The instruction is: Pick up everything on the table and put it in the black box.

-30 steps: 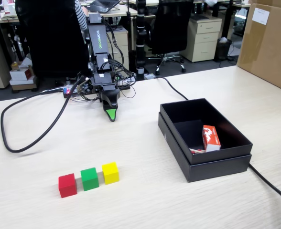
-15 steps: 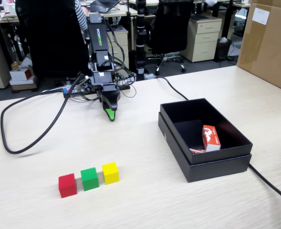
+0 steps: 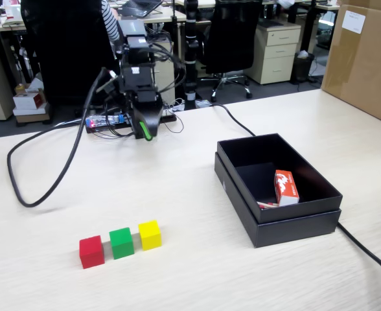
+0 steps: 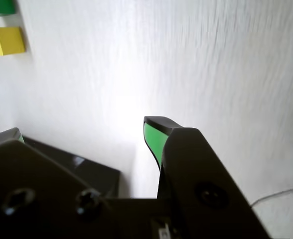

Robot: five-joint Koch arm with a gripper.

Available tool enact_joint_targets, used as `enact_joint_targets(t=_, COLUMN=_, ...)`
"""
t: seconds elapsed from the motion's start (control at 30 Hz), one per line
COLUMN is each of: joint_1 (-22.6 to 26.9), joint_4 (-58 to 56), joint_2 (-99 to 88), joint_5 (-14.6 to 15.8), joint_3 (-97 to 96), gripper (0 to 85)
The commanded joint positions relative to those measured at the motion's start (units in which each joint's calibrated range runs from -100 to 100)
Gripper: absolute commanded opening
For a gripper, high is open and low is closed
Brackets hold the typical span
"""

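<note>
Gripper [image 3: 145, 134] up top-center, holding nothing, can't tell if open. Cubes red [image 3: 91, 251], green [image 3: 121, 243], yellow [image 3: 150, 234] lined up lower left, easy grabs; black box [image 3: 278, 223] right.

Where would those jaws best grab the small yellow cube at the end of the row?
Probably from above, jaws closing on the small yellow cube's front and back faces. Its left face sits close beside the green cube, leaving little room for a jaw there, while the top is fully exposed.

I see the gripper [image 3: 145, 134] lifted off the table [image 3: 190, 194] and pulled back toward the arm's base, and the black cable [image 3: 54, 178] has shifted with it.
</note>
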Motion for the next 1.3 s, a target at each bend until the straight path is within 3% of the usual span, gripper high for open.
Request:
enact_joint_targets(t=0.0, joint_1=-0.1, joint_4=-7.6, joint_2=6.2, joint_5=0.0, joint_3=13.1, gripper=47.6)
enact_joint_targets(t=0.57, joint_1=-7.5, joint_4=-10.1, joint_2=47.7, joint_5=-5.1, joint_3=57.7, gripper=47.2)
enact_joint_targets(t=0.97, joint_1=-11.6, joint_4=-10.1, joint_2=90.1, joint_5=-8.5, joint_3=86.5, gripper=46.0)
enact_joint_targets(t=1.27, joint_1=-12.0, joint_4=-10.1, joint_2=104.6, joint_5=-9.0, joint_3=93.3, gripper=44.8)
